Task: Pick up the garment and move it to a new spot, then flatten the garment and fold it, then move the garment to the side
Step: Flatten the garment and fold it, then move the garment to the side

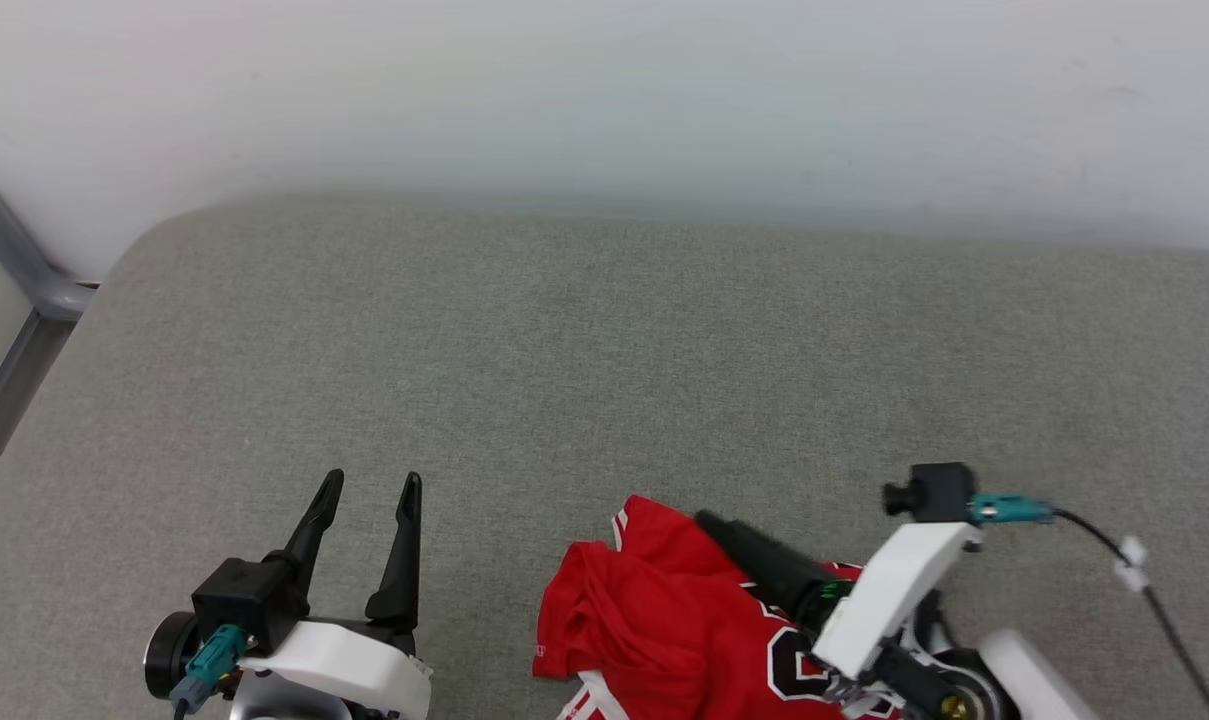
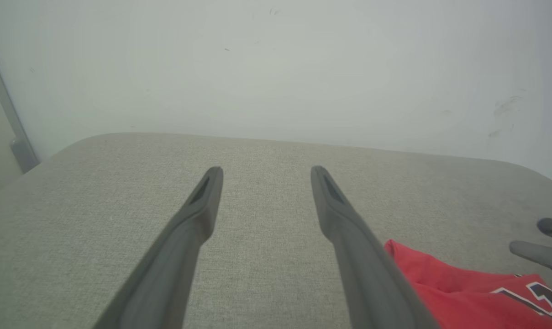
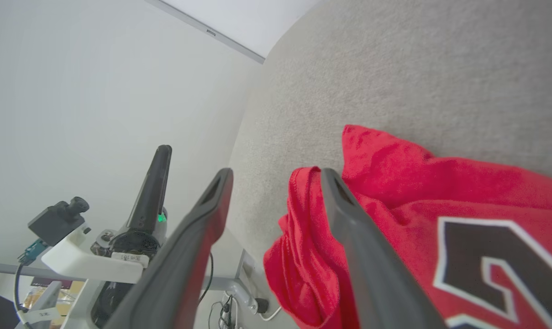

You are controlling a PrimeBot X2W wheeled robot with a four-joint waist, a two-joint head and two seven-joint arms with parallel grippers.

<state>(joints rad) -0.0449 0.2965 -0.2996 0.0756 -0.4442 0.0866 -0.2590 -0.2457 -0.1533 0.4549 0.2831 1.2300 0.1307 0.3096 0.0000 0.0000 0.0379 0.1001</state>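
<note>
The garment (image 1: 664, 620) is a red jersey lying bunched at the near edge of the grey cloth surface (image 1: 604, 350), with part of a black-and-white graphic showing. My right gripper (image 1: 709, 522) hovers low over its top edge, turned on its side. In the right wrist view the right gripper (image 3: 276, 176) is open, one finger (image 3: 349, 219) across the red garment (image 3: 440, 183) and a bunched fold just beyond the gap. My left gripper (image 1: 372, 495) stands open over bare cloth, left of the garment. The left wrist view has the left gripper (image 2: 266, 171) open and the garment (image 2: 463, 292) at lower right.
A pale wall rises behind the surface. A grey metal frame (image 1: 24, 270) stands past the rounded left corner. The wide stretch of surface beyond both grippers is bare cloth. Cables and the robot's base (image 3: 239, 292) sit below the surface's edge.
</note>
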